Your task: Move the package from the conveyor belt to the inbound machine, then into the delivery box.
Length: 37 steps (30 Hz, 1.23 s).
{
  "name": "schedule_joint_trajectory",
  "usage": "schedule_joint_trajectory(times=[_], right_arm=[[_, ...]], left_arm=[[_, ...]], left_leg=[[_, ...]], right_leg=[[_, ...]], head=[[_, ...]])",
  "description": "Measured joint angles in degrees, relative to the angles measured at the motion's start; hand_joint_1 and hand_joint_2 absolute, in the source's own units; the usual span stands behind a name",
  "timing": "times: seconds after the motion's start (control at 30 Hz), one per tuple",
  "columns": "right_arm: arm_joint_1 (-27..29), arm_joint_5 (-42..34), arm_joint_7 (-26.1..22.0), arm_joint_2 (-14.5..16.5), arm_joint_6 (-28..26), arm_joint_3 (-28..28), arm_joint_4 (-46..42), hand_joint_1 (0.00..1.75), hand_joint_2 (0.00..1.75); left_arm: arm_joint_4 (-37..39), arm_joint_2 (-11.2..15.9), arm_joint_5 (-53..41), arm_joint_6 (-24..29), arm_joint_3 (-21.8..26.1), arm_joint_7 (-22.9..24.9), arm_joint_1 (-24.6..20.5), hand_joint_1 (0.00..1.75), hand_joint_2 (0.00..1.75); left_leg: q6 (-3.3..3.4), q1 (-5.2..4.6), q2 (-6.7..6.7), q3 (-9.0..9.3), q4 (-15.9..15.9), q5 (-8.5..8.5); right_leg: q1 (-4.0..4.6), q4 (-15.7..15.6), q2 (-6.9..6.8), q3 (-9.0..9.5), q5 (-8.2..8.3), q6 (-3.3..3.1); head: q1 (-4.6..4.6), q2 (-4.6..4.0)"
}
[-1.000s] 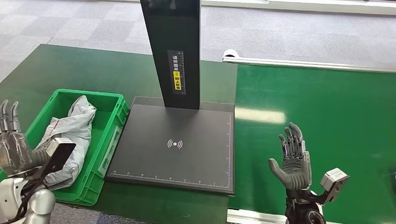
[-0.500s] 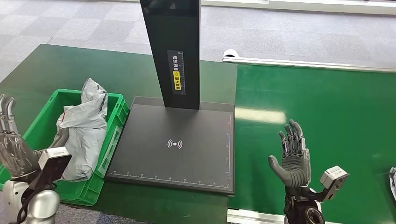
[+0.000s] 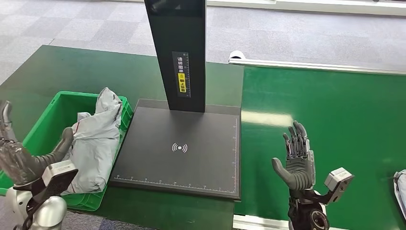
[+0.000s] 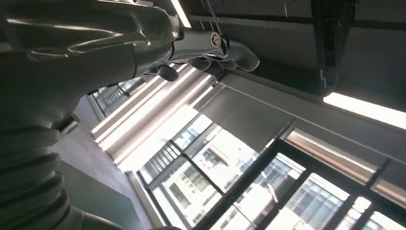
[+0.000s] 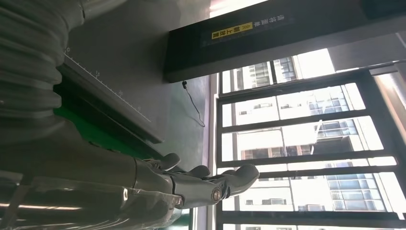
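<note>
Grey carpet tiles beyond, dark green bench (image 3: 72, 72) in front, seen from the head view.

Far left: left hand (image 3: 19, 160), raised at the near outer edge of the green plastic crate (image 3: 50, 120), fingers spread upward and clear of one another, thumb lying against the near side of the package. No visible grip; holding nothing, by the look of it.

In the crate: crumpled grey plastic mailer package (image 3: 95, 139), propped against the right wall, its top poking above the rim. Judged as the delivery box, so the final drop looks done, or as good as done.

Middle: flat black scanning platform of the inbound machine (image 3: 179, 148) with a white wireless mark at its centre, black upright column (image 3: 177, 48) rising from the far edge, yellow-and-white label on its face. Nothing on the plate.

Right: bright green conveyor belt (image 3: 335, 124). Right hand (image 3: 297, 163) hovering above its near edge, palm up, fingers apart, holding nothing.

Far right edge: sliver of a pale wrapped parcel (image 3: 401, 189) on the belt, too cropped to tell more. Possibly next in line.

Left to do, as a judgement: pull the left hand away from the crate.
</note>
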Motion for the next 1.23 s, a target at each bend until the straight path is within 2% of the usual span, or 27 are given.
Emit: schedule_joint_trajectory(times=[0.2, 0.33, 0.37, 0.43, 0.5, 0.6, 0.8, 0.87, 0.9, 0.93, 1.0, 1.03, 1.07, 1.1, 1.17, 1.23], right_arm=[[0.25, 0.50, 0.28, 0.11, -0.15, 0.15, -0.09, 0.00, 1.75], [0.38, 0.57, 0.88, 0.13, -0.06, 0.11, -0.38, 0.00, 1.75], [0.48, 0.60, 1.05, 0.13, 0.01, 0.09, -0.58, 0.00, 1.75], [0.71, 0.72, 1.19, 0.13, 0.39, 0.04, -0.90, 0.00, 1.75], [0.95, 1.00, 1.17, 0.12, 1.18, -0.16, -1.02, 0.00, 1.75], [1.21, 1.47, 1.07, 0.14, 2.14, -0.65, -1.05, 0.00, 1.75], [1.28, 1.60, 1.05, 0.43, 2.58, -1.02, -1.07, 0.00, 1.75], [1.41, 1.67, 1.10, 0.55, 2.60, -1.12, -1.19, 0.00, 1.75], [1.54, 1.71, 1.21, 0.62, 2.61, -1.18, -1.37, 0.00, 1.75], [1.69, 1.73, 1.35, 0.74, 2.61, -1.21, -1.60, 0.00, 1.75], [1.84, 1.61, 1.64, 1.02, 2.40, -1.18, -1.93, 0.00, 1.75], [1.83, 1.46, 1.70, 1.16, 2.08, -1.06, -1.98, 0.00, 1.75], [1.77, 1.27, 1.63, 1.24, 1.62, -0.86, -1.96, 0.00, 1.75], [1.71, 1.10, 1.44, 1.27, 1.15, -0.63, -1.94, 0.00, 1.75], [1.55, 0.84, 0.91, 1.21, 0.55, -0.28, -1.89, 0.00, 1.75], [1.38, 0.78, 0.56, 1.15, 0.42, -0.12, -1.86, 0.00, 1.75]], left_arm=[[3.20, -1.92, -17.64, 0.94, 3.39, 6.21, -2.80, 0.00, 1.75], [8.51, -1.20, -34.63, -1.08, 6.92, 21.22, -5.77, 0.00, 1.75], [10.84, -0.27, -38.50, -3.68, 7.71, 25.27, -6.83, 0.00, 1.75], [16.21, 2.35, -43.06, -12.13, 8.36, 32.10, -8.87, 0.00, 1.75], [21.57, 5.17, -43.94, -20.13, 7.96, 36.22, -10.09, 0.00, 1.75], [26.61, 7.88, -43.98, -24.15, 7.67, 37.26, -10.44, 0.00, 1.75], [28.90, 10.22, -44.01, -25.40, 7.69, 36.85, -10.44, 0.00, 1.75], [28.67, 10.38, -42.66, -22.82, 7.92, 34.24, -10.30, 0.00, 1.75], [27.85, 10.20, -40.70, -19.69, 8.27, 31.26, -10.05, 0.00, 1.75], [25.81, 9.56, -36.44, -14.35, 8.99, 25.75, -9.64, 0.00, 1.75], [19.94, 7.19, -23.52, -3.42, 11.17, 11.11, -8.94, 0.00, 1.75], [16.63, 5.66, -15.53, 0.36, 12.34, 3.42, -8.54, 0.00, 1.75], [13.76, 4.42, -7.83, 1.26, 12.93, -2.18, -7.94, 0.00, 1.75], [11.15, 3.49, -0.71, 0.48, 12.91, -5.81, -7.02, 0.00, 1.75], [6.62, 2.56, 11.56, -4.19, 10.74, -8.71, -4.97, 0.00, 1.75], [4.20, 2.18, 17.58, -7.91, 8.28, -9.34, -3.95, 0.00, 1.75]], left_leg=[[0.00, 0.01, 0.01, 0.06, 0.00, 0.01], [-0.01, 0.02, 0.00, 0.09, 0.00, 0.02], [-0.02, 0.02, 0.00, 0.10, -0.01, 0.03], [-0.04, 0.04, 0.04, 0.12, -0.02, 0.04], [-0.05, 0.06, 0.10, 0.14, -0.02, 0.04], [-0.06, 0.07, 0.12, 0.11, -0.02, 0.05], [-0.05, 0.03, 0.06, 0.07, -0.01, 0.03], [-0.05, 0.03, 0.06, 0.07, -0.01, 0.04], [-0.05, 0.04, 0.06, 0.07, -0.01, 0.04], [-0.05, 0.04, 0.05, 0.05, 0.00, 0.04], [-0.05, 0.03, 0.06, 0.04, -0.01, 0.03], [-0.05, 0.01, 0.07, 0.05, -0.01, 0.03], [-0.05, 0.00, 0.08, 0.07, -0.01, 0.02], [-0.05, 0.00, 0.09, 0.07, -0.01, 0.02], [-0.05, 0.00, -0.01, 0.05, 0.00, 0.02], [-0.04, 0.00, -0.16, 0.02, 0.00, 0.02]], right_leg=[[0.01, 0.00, 0.02, 0.05, 0.02, 0.00], [0.02, 0.01, 0.01, 0.05, 0.02, 0.00], [0.03, 0.01, 0.01, 0.06, 0.01, 0.00], [0.05, 0.02, 0.04, 0.06, 0.02, -0.01], [0.06, 0.03, 0.10, 0.06, 0.02, -0.02], [0.07, 0.04, 0.13, 0.05, 0.02, -0.01], [0.03, 0.02, 0.12, 0.05, 0.01, 0.00], [0.04, 0.02, 0.11, 0.05, 0.02, -0.01], [0.04, 0.02, 0.11, 0.04, 0.02, -0.01], [0.05, 0.02, 0.11, 0.04, 0.02, -0.01], [0.03, 0.02, 0.10, 0.05, 0.02, -0.01], [0.01, 0.02, 0.10, 0.06, 0.02, 0.00], [0.00, 0.02, 0.11, 0.05, 0.01, 0.00], [-0.01, 0.01, 0.11, 0.02, 0.01, 0.00], [-0.01, -0.01, 0.01, 0.00, 0.00, 0.00], [0.00, -0.01, -0.15, 0.06, -0.02, 0.01]], head=[[0.01, 0.00], [0.01, 0.01], [0.01, 0.00], [0.00, 0.01], [-0.01, 0.01], [0.01, 0.00], [0.02, 0.01], [0.01, 0.01], [0.01, 0.01], [0.02, 0.01], [0.02, 0.00], [0.02, 0.00], [0.01, -0.01], [0.01, -0.01], [0.01, -0.01], [0.02, 0.00]])
